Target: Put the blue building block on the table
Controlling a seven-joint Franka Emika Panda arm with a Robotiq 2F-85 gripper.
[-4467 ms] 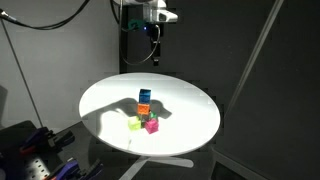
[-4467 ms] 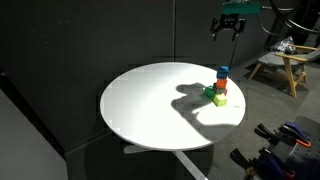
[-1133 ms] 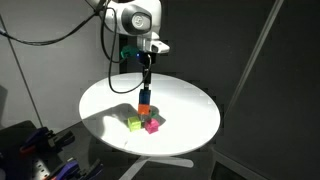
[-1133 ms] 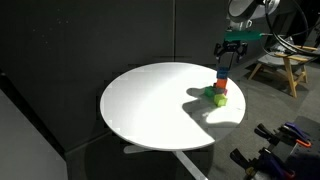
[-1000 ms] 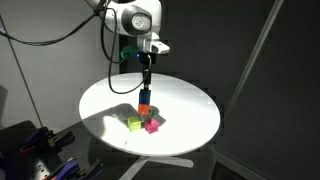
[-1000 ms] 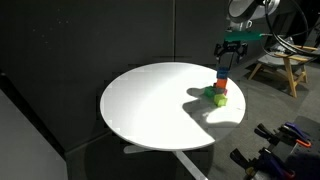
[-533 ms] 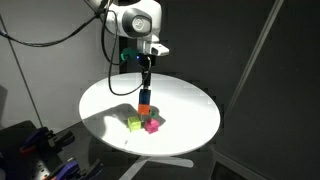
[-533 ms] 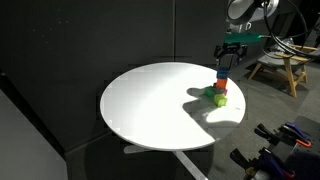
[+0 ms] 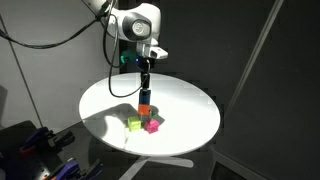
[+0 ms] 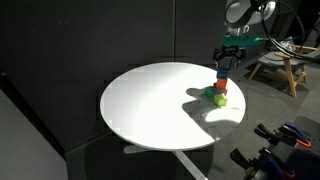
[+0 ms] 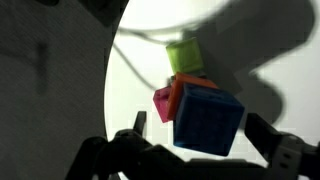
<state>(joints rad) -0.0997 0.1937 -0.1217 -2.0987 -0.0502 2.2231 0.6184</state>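
White worktop below the hand, which has come down wide open and empty around the blue building block, ready to close

The room was dark, with black walls. A strong light from above hit the white bench, and its top glowed very bright, almost too white. Dark shadows with soft edges lay on it in both exterior views. The pictures were small and fuzzy. In the wrist view the close blue block looked blurry, and the bottom was dim.
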